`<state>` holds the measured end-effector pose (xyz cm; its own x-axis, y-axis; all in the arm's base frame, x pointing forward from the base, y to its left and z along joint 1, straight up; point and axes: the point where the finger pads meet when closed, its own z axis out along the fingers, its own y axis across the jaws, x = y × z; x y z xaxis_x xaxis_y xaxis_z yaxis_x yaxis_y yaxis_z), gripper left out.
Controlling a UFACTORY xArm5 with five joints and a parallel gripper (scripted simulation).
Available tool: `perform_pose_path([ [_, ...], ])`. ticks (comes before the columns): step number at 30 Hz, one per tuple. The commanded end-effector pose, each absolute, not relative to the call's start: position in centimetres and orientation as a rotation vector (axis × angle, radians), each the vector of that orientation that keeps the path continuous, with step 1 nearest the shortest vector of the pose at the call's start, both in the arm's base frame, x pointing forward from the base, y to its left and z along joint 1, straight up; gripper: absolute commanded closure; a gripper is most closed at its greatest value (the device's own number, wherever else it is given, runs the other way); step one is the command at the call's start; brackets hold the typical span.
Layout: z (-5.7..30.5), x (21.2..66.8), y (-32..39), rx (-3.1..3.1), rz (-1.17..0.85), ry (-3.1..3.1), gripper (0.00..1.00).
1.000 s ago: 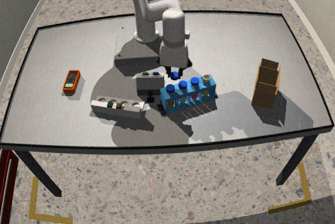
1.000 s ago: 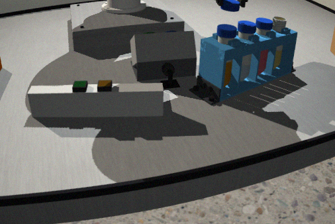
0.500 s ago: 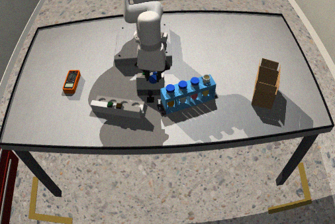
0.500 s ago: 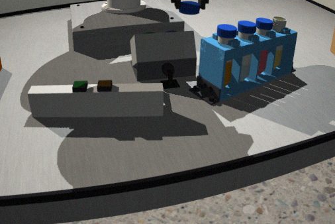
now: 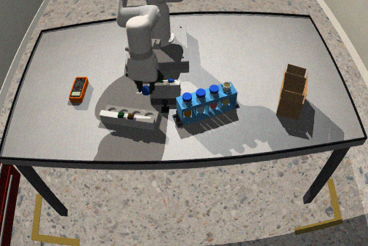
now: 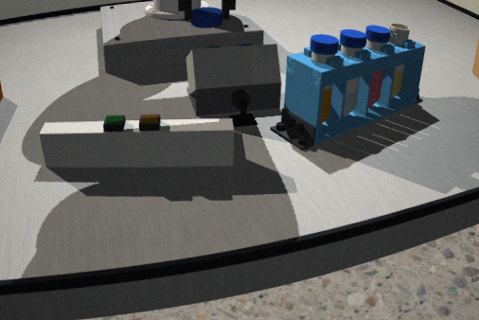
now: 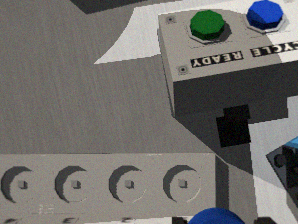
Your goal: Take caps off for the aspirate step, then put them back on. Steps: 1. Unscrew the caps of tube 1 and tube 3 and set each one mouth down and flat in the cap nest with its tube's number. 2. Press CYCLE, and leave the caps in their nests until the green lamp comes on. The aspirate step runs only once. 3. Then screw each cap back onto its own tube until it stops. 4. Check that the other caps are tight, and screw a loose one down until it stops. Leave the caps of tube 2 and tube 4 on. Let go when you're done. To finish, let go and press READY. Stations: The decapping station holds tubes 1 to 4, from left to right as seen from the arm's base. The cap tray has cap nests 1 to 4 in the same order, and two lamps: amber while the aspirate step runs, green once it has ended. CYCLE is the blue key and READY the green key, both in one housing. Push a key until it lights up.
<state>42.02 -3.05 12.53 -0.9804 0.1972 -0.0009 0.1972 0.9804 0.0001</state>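
Observation:
My gripper is shut on a blue cap and holds it in the air behind the cap tray, next to the key housing. All the tray's nests are empty, as with the nearest nest. Its green lamp and amber lamp are dark. The blue rack holds several tubes. The tube at its right end is open; the other three wear blue caps. The green READY key and blue CYCLE key are unlit.
An orange multimeter lies at the left of the table. A cardboard box stands at the right. The arm's grey base plate sits behind the key housing.

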Motion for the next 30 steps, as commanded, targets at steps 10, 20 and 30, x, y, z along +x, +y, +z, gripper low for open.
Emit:
perform_pose_path([
  [10, 10.2, 42.3, -3.6, 0.307, 0.0, 3.122, 1.0],
  [20, 6.2, 42.4, -3.6, 0.307, 0.0, 3.122, 1.0],
  [30, 2.1, 42.5, -3.6, 0.307, 0.0, 3.122, 1.0],
])
